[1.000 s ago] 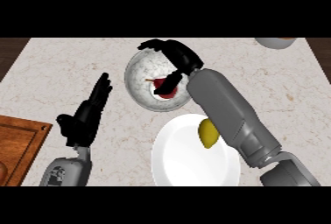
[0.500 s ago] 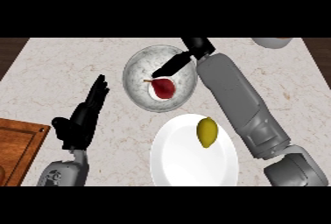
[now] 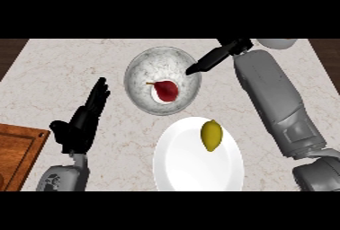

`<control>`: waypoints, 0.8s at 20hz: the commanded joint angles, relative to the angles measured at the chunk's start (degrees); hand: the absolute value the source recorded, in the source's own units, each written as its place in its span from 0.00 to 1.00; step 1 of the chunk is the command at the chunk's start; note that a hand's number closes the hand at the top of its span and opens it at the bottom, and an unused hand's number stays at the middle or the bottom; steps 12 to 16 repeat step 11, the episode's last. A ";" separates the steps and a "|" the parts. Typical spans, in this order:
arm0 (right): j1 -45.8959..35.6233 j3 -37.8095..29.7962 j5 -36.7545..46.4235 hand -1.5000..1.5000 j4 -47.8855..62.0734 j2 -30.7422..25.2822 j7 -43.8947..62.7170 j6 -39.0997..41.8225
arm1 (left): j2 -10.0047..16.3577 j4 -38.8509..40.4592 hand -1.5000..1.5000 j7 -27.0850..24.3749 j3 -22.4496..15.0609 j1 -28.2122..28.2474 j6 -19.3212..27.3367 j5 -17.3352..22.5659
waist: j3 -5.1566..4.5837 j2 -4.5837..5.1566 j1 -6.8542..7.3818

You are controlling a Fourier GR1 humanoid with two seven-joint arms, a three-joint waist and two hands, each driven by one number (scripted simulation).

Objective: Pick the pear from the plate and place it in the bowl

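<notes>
A dark red pear (image 3: 166,90) lies inside the grey speckled bowl (image 3: 140,67) at the counter's middle back. My right hand (image 3: 210,59) hovers over the bowl's right rim, fingers straight and pointing down-left, open and holding nothing. It is apart from the pear. In front of the bowl stands the white plate (image 3: 192,168), and on it rests a yellow fruit (image 3: 211,135). My left hand (image 3: 82,122) is open at the left, fingers up, resting beside the bowl.
A wooden cutting board (image 3: 17,152) sits at the lower left corner. Part of a pale grey round object (image 3: 277,42) shows at the back right edge. My right forearm (image 3: 275,99) crosses the counter right of the plate.
My right hand has let go of the pear inside the bowl and drawn back up and to the right, off the bowl. The left hand has stayed put.
</notes>
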 commanded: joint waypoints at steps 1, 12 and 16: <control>1.77 -1.51 -2.07 0.00 0.31 -5.08 -1.24 9.37 | -0.01 0.88 0.50 -1.57 0.13 0.98 -0.07 -0.31 | 0.01 -0.01 -0.14; 6.83 -0.23 -0.22 0.00 -1.26 -4.74 -5.81 13.09 | 0.45 -2.57 0.50 0.17 0.77 1.38 -0.67 0.33 | 0.01 -0.09 -0.03; 6.83 -0.23 -0.22 0.00 -1.26 -4.74 -5.81 13.09 | 0.45 -2.57 0.50 0.17 0.77 1.38 -0.67 0.33 | 0.01 -0.09 -0.03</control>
